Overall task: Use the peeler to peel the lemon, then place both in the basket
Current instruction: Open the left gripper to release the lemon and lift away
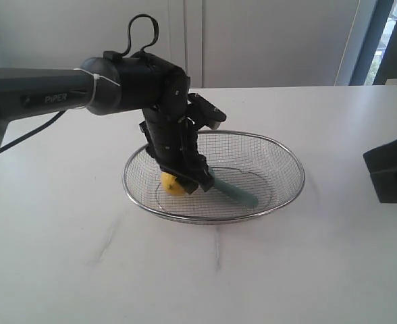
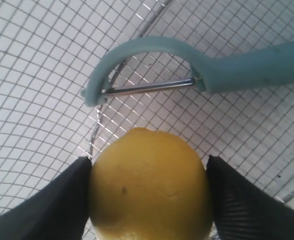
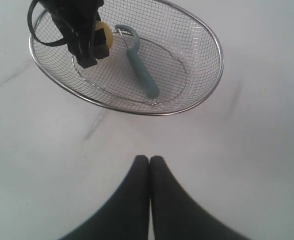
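**Left gripper clamps the lemon inside the basket**

Your left gripper reaches down from the left into the left part of the wire basket. It is closed on the lemon: its dark fingers press against the fruit on either side, with yellow skin filling the gap between them. The lemon sits low over the mesh (you cannot tell whether it touches the mesh or hangs just clear of it).

The peeler lies flat on the basket floor just to the right of the lemon. Its curved head and metal blade face the fruit, close to it but apart, with open mesh showing between them. Its teal handle runs away towards the right and the near rim.

Your right gripper holds nothing. Its two fingers are pressed together, tip to tip, over the bare white table, well apart from the basket.
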### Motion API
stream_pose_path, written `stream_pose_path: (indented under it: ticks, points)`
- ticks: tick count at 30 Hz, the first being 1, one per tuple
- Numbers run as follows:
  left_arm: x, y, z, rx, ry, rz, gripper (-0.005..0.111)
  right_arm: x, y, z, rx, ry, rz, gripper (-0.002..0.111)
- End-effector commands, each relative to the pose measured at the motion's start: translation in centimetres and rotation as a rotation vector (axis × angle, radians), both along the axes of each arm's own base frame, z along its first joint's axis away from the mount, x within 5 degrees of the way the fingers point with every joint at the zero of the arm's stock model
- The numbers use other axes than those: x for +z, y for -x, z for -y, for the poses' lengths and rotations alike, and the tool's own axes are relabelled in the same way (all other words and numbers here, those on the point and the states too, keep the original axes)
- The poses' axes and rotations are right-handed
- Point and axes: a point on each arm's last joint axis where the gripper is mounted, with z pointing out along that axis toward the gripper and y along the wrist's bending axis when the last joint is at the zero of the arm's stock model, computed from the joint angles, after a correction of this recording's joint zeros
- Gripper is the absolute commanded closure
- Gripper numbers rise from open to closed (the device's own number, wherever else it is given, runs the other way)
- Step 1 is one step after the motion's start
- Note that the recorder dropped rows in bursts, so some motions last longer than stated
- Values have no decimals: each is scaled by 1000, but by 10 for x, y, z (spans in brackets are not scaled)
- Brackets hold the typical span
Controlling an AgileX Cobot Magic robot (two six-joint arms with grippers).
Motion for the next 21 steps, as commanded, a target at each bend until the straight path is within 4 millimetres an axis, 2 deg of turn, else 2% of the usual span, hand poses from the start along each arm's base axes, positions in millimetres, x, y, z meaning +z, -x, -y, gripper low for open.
stream_pose_path:
  ticks: [1, 3, 4, 7, 8, 12, 15, 17, 21]
  points:
    - [-4, 0, 0, 5, -6, -26, 38, 0, 2, 0, -4, -9, 3, 108]
    - [4, 0, 0, 6, 6, -12, 21, -1, 2, 0, -4, -8, 2, 108]
    - [10, 0, 0, 6, 12, -4, 19, 0, 2, 0, -4, -10, 1, 108]
    - [32, 0, 0, 6, 43, 31, 19, 0, 2, 0, -4, -10, 1, 108]
    - [48, 1, -2, 6, 61, 57, 19, 0, 2, 0, -4, -10, 1, 108]
    - [90, 8, -9, 8, 79, 94, 22, 0, 2, 0, -4, -10, 1, 108]
    - [124, 19, -19, 14, 83, 106, 37, 0, 2, 0, -4, -10, 3, 108]
    - [143, 27, -28, 14, 71, 117, 55, 0, 1, 0, -6, -13, 10, 108]
    - [164, 39, -45, 30, 14, 139, 94, 1, 0, 1, -4, -1, 27, 108]
